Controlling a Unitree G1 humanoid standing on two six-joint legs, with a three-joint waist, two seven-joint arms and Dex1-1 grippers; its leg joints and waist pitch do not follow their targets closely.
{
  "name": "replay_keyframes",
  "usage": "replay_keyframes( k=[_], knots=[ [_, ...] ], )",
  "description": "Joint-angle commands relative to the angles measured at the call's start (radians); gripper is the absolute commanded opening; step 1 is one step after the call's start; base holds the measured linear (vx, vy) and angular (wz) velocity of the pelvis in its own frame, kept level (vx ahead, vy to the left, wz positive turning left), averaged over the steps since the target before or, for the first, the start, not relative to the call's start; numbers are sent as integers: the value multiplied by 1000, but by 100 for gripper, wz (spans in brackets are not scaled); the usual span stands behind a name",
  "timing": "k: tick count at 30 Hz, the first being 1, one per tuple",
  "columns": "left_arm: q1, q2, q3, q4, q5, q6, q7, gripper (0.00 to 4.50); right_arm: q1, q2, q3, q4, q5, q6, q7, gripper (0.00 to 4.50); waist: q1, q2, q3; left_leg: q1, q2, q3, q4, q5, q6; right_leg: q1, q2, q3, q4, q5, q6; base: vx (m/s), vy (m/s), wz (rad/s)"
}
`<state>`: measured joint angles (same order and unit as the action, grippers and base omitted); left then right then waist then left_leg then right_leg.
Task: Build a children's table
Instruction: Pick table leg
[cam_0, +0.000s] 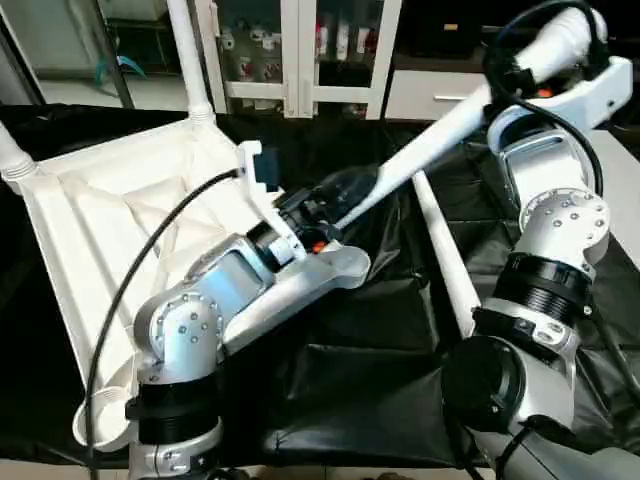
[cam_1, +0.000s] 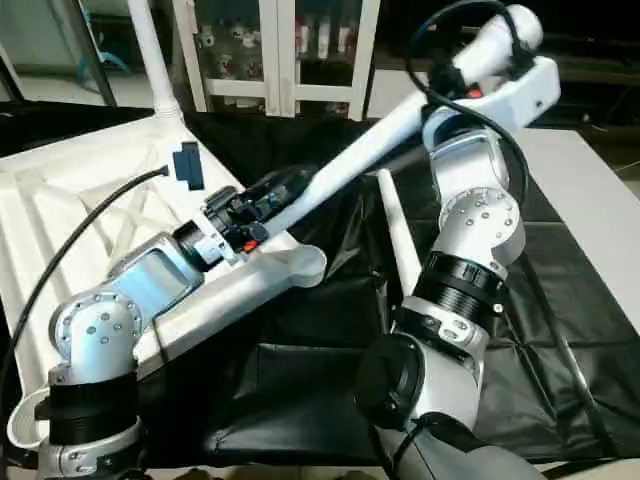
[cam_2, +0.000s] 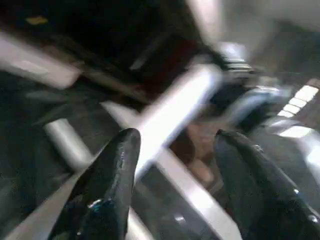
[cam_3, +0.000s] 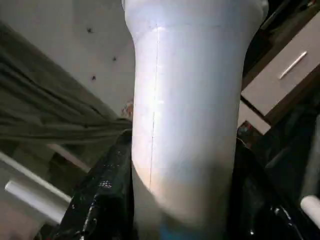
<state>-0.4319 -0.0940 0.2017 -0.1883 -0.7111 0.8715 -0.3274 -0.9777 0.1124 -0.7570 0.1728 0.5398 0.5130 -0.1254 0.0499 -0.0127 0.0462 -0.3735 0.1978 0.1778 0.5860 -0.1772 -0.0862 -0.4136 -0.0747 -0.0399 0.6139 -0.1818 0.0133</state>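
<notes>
right gripper (cam_3: 182, 220) clamped on 1 white leg (cam_0: 440, 135), long axis slanting from upper right down toward left gripper (cam_2: 172, 150), left fingers (cam_2: 112, 175) spread apart around nothing, tabletop (cam_0: 90, 230) ribbed side up at left on black-covered surface (cam_0: 370, 340), another leg (cam_0: 445, 255) lying beside it

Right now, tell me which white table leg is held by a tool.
The slanted leg running up to the right tool, whose fingers clamp it. The others: two stand upright in the tabletop sockets, and one lies loose on the black cover.
</notes>
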Motion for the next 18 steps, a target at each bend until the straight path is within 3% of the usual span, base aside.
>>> replay_keyframes(
  k=[1, 2, 3, 5, 8, 10, 11, 12, 14, 15, 18],
  knots=[
    [11, -16, 31, 28, 1, 34, 121, 264, -18, 2, 7, 17, 17, -37, -9, 184, 3, -6, -69, 8, 4, 4, -55, -98, -7, 58, -25, 28, -62, -80, -88, 0, 0, 0],
    [11, -16, 31, 28, 1, 34, 121, 264, -18, 2, 7, 17, 17, -37, -9, 184, 2, -6, -71, 7, 4, 4, -53, -96, -7, 57, -25, 28, -59, -65, -94, 0, 0, 0],
    [28, 34, -17, 37, 74, 3, 120, 264, -15, -3, 27, 32, 24, -25, -7, 184, 3, -5, -71, 8, 4, 4, -53, -91, 3, 57, -24, 26, -60, -57, -100, 0, 0, 0],
    [35, 85, -68, 37, 134, -36, 80, 264, -5, 1, 43, 36, 29, -7, -7, 184, 3, -9, -70, 6, 4, 3, -54, -89, 11, 57, -25, 25, -62, -71, -94, 0, 0, 0],
    [36, 118, -105, 29, 168, -68, 39, 264, 6, 9, 57, 36, 32, -1, -16, 184, 4, -3, -73, 10, 6, 3, -51, -57, 12, 53, -26, 26, -54, -35, -99, 0, 0, 0],
    [31, 211, -231, -2, 301, -226, -69, 264, 13, 14, 67, 34, 41, 4, -21, 184, 9, -4, -74, 9, 7, 2, -50, -43, 21, 53, -27, 24, -54, -23, -104, 0, 0, 0],
    [31, 211, -231, -2, 301, -226, -69, 264, 13, 14, 67, 34, 41, 4, -21, 184, 10, -1, -74, 10, 8, 1, -51, -44, 22, 51, -28, 24, -52, -25, -102, 0, 0, 0],
    [24, 276, -317, -11, 385, -335, -126, 264, 15, 15, 73, 38, 49, 5, -23, 184, 10, -1, -72, 9, 9, 0, -52, -49, 17, 51, -29, 24, -52, -31, -99, 0, 0, 0],
    [14, 325, -378, 2, 453, -454, -184, 264, 15, 15, 78, 41, 55, 4, -24, 184, 14, 2, -71, 13, 10, 0, -54, -63, 13, 47, -31, 25, -56, -52, -93, 0, 0, 0],
    [11, 321, -373, -2, 430, -457, -211, 264, 15, 15, 81, 41, 59, 6, -25, 184, 11, 1, -71, 12, 10, 3, -54, -66, -13, 49, -33, 28, -48, -43, -102, 0, 0, 0],
    [15, 346, -393, -26, 383, -432, -303, 264, 19, 18, 87, 34, 66, 13, -30, 184, 10, 1, -71, 10, 8, 5, -54, -77, -35, 50, -33, 29, -45, -40, -122, 0, 0, 0]
  ],
)
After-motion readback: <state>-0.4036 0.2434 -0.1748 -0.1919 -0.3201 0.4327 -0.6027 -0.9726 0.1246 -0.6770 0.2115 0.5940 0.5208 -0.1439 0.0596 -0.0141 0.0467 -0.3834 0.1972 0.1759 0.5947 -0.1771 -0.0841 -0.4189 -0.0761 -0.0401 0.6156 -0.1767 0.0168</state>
